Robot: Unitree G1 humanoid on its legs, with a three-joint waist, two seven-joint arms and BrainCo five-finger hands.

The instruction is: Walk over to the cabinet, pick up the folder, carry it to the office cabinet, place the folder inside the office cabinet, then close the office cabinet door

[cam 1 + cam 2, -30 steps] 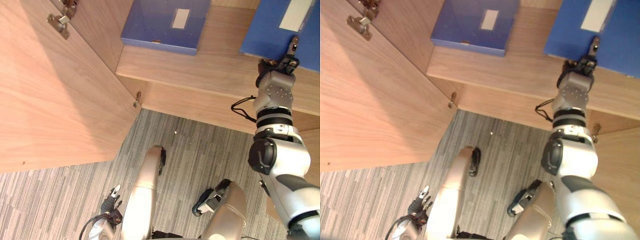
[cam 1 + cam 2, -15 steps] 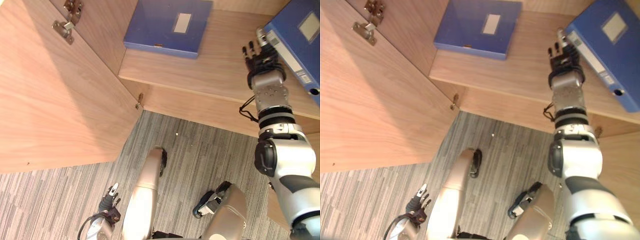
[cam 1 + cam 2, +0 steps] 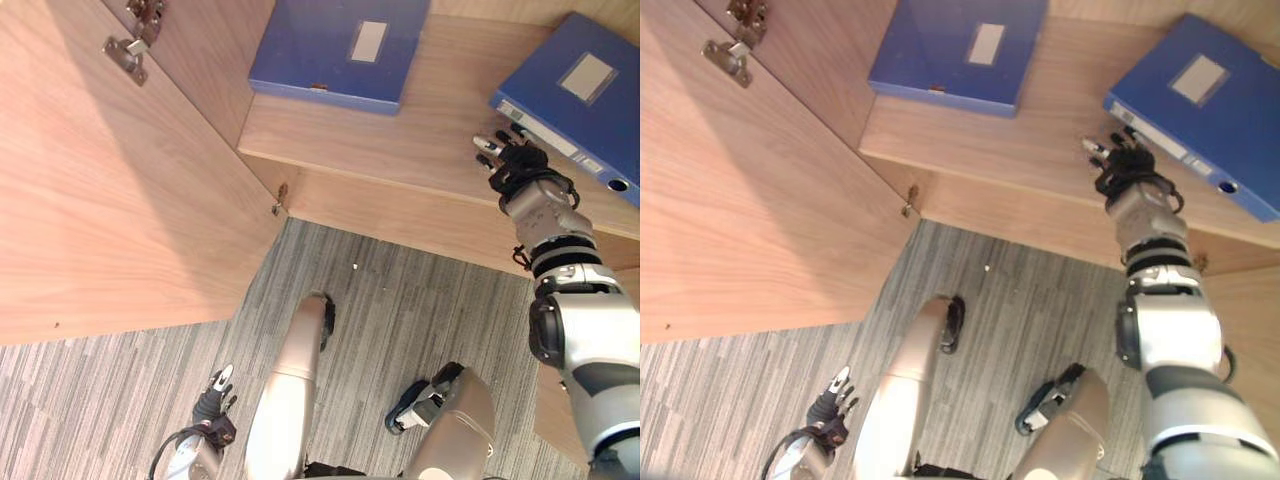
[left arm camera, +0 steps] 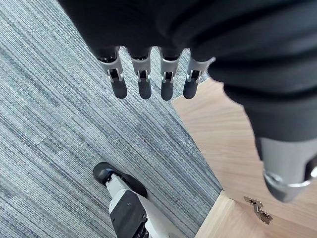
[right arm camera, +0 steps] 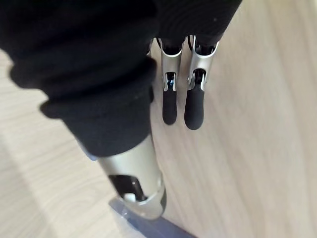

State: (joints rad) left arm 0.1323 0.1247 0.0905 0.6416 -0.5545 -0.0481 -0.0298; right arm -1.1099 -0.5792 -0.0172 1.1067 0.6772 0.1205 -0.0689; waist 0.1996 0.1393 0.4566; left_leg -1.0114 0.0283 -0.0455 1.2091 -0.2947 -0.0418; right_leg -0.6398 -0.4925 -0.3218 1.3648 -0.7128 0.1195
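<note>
A blue folder (image 3: 585, 95) with a white label lies flat and askew on the right of the wooden cabinet shelf (image 3: 420, 140), spine toward the front. My right hand (image 3: 518, 168) hovers at the left end of that spine with spread, straight fingers (image 5: 171, 106) and holds nothing. Whether it touches the folder I cannot tell. A sliver of blue (image 5: 148, 225) shows by the thumb. My left hand (image 3: 215, 392) hangs low at my side over the carpet, fingers (image 4: 143, 84) straight and empty.
A second blue folder (image 3: 340, 45) lies further left on the same shelf. The cabinet's wooden door (image 3: 110, 220) stands swung open on the left, with metal hinges (image 3: 125, 55) near its top. Grey striped carpet (image 3: 400, 290) lies below the shelf's front edge.
The right folder has gone from tipped up beside the hand to lying flat on the shelf. My right hand has drawn back toward the shelf's front edge. The view shifted slightly.
</note>
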